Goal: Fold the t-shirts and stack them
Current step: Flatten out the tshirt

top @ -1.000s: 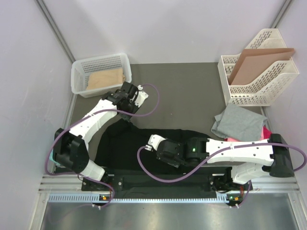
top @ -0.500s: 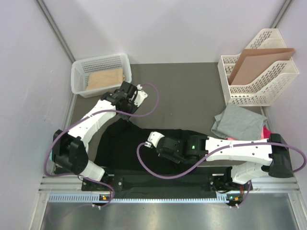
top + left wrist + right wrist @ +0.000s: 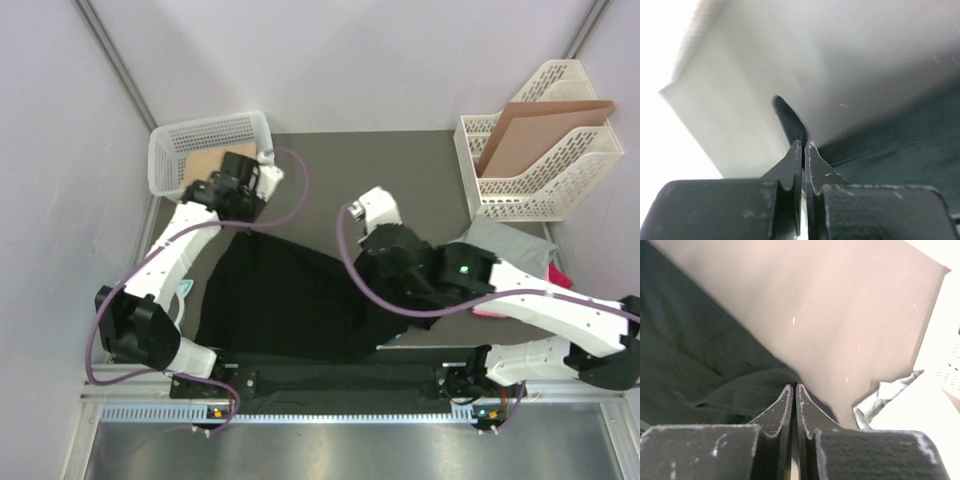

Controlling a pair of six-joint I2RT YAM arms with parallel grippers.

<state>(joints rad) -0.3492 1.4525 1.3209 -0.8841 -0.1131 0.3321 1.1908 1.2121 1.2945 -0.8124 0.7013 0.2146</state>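
The dark grey table point(image 3: 400, 170) carried the black t-shirt point(image 3: 290, 300) as its largest item, spread across the near middle between the two arms and reaching down to the table's near edge. The shirt's far edge ran in a fairly straight line from one arm's wrist to the other. The left gripper point(image 3: 803, 145) had its fingers pressed together on a small fold of the black cloth that stuck up past the tips, and the rest of the shirt lay off to its lower right in the left wrist view. The right gripper point(image 3: 793, 387) was likewise closed tight on the shirt, pinching it just above a stitched hem, with the body of the cloth stretching away to the left of the fingers. On the right side of the table, well apart from the left gripper and beside the right arm, the grey t-shirt point(image 3: 515, 245) lay folded, partly hidden under that arm. The pink t-shirt point(image 3: 558, 277) peeked out at the grey one's near right edge. Behind them stood a white perforated file rack point(image 3: 520, 195) holding a brown cardboard sheet point(image 3: 540, 125) at a tilt. At the far left corner sat a white mesh basket point(image 3: 200, 130) with a flat brown piece point(image 3: 205, 165) inside, just behind the left wrist.
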